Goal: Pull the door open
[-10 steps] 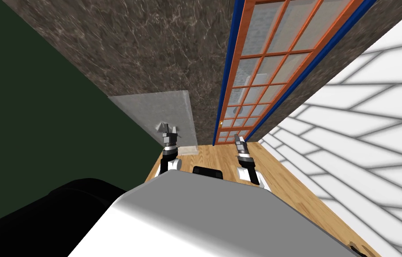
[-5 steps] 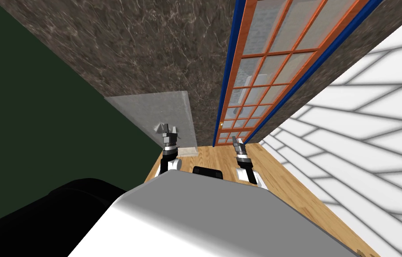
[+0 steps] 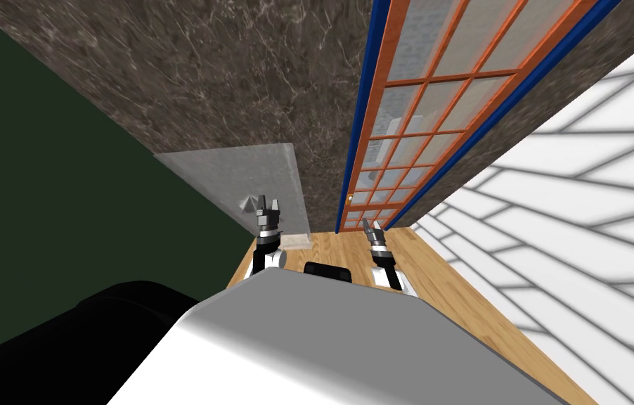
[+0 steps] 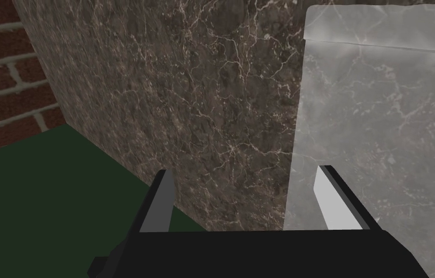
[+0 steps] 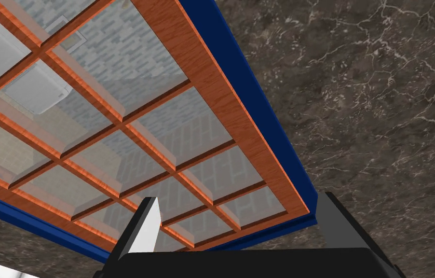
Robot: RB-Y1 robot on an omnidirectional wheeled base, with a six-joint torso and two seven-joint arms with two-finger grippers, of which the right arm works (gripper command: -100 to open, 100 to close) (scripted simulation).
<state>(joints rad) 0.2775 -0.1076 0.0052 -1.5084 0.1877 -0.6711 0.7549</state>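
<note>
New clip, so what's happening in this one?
The robot stands facing an orange-framed glass-paned door, which looks shut in its blue frame within a dark marbled wall. The right gripper points at a corner of the door, fingers open, holding nothing. The left gripper, also open, faces the wall beside a grey panel. The pull has not begun.
</note>
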